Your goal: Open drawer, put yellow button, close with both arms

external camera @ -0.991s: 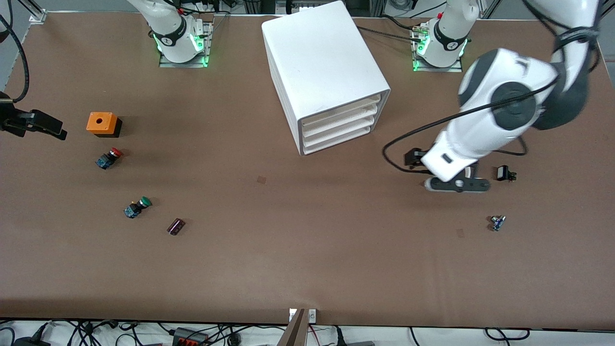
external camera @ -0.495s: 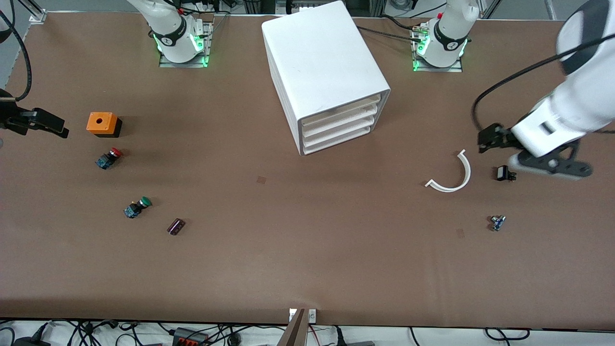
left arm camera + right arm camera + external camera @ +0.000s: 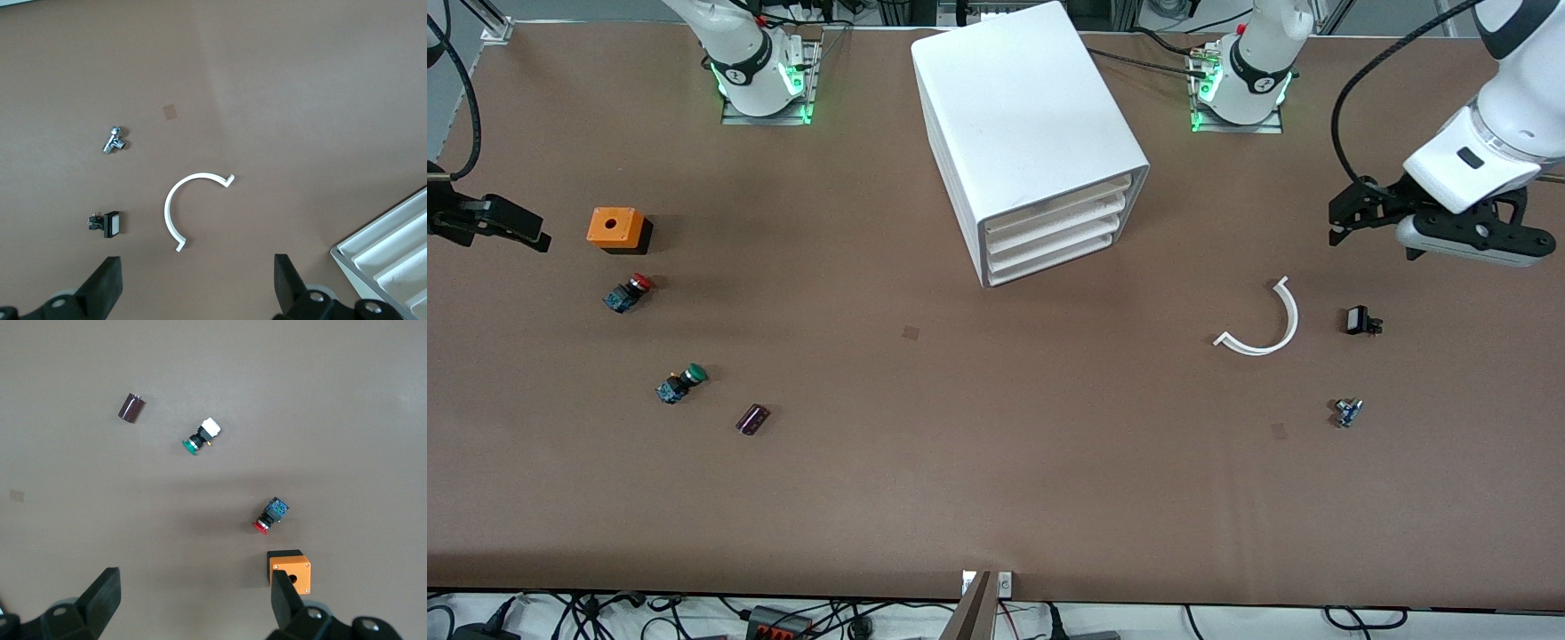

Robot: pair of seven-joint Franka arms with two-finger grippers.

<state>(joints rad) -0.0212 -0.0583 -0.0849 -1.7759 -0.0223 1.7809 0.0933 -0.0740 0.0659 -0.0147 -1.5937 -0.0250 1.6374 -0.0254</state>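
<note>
The white cabinet point(image 3: 1023, 116) stands mid-table between the two bases. Its uppermost drawer point(image 3: 1058, 206) sits flush with the three lower ones, shut; the drawer fronts also show in the left wrist view point(image 3: 393, 247). The yellow button lies toward the right arm's end. My left gripper point(image 3: 1467, 242) hangs open and empty over bare table at the left arm's end; its fingers stand wide apart in the left wrist view point(image 3: 198, 287). My right gripper point(image 3: 489, 227) hangs open and empty at the right arm's end, beside the yellow button; it also shows in its own view point(image 3: 193, 600).
Toward the right arm's end lie the yellow button, a red-capped button point(image 3: 629, 292), a green-capped button point(image 3: 682, 383) and a dark cylinder point(image 3: 752, 419). Toward the left arm's end lie a white curved strip point(image 3: 1267, 333), a small black part point(image 3: 1360, 321) and a small metal part point(image 3: 1348, 412).
My left arm has risen and swung from over the white curved strip toward the left arm's end of the table, uncovering the strip. The right gripper has barely moved.
</note>
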